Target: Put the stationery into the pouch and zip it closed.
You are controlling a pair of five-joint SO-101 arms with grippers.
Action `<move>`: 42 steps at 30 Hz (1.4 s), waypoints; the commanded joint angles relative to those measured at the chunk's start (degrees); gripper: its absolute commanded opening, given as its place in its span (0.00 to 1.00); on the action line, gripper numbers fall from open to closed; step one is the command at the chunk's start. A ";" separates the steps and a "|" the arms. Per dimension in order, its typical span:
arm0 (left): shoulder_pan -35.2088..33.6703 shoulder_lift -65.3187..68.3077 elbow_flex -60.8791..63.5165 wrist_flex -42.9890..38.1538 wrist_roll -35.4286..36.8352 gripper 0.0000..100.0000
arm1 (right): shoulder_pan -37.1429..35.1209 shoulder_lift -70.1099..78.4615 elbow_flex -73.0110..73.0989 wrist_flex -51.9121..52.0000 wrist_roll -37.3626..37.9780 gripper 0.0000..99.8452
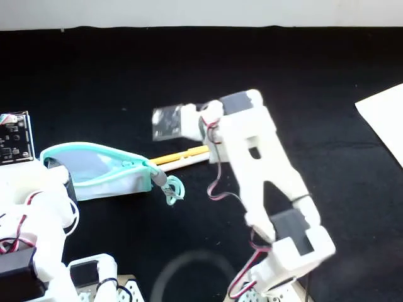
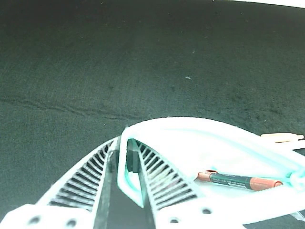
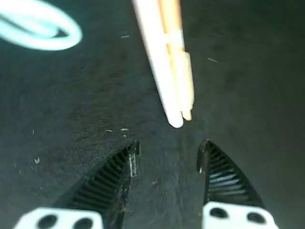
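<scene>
Loading step, partway through. Your left gripper (image 2: 127, 164) was clamped on the rim of the pouch (image 2: 200, 143), holding its mouth open on the black table (image 1: 315, 75). One marker (image 2: 240, 180) lay inside. Two pens (image 3: 171, 62), orange and white, lay side by side just beside the pouch mouth. Your right gripper (image 3: 167, 152) hovered just short of their near ends, jaws apart, nothing held. Next move, as I judged it: straddle the barrels, close, feed them in. Pouch not yet zipped.

Black tabletop (image 1: 315, 75): teal pouch (image 1: 107, 173) lies open on it. Yellow and white pens (image 1: 182, 156) lie side by side just past the pouch's zip end. White sheet (image 1: 385, 119) is well apart from the pouch.
</scene>
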 commanded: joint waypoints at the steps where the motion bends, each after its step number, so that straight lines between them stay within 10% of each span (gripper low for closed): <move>1: 1.19 1.01 1.98 0.79 -0.26 0.01 | -2.15 4.79 -3.38 -0.57 6.86 0.22; 24: 1.19 1.19 1.98 2.37 -0.26 0.01 | -7.08 56.40 -49.45 1.01 11.69 0.22; 35: 1.19 1.19 1.98 2.37 -0.26 0.01 | -6.90 66.42 -70.55 15.96 11.25 0.01; 42: 1.19 1.19 1.98 2.02 -0.26 0.01 | -2.33 66.59 -83.30 19.30 -0.79 0.01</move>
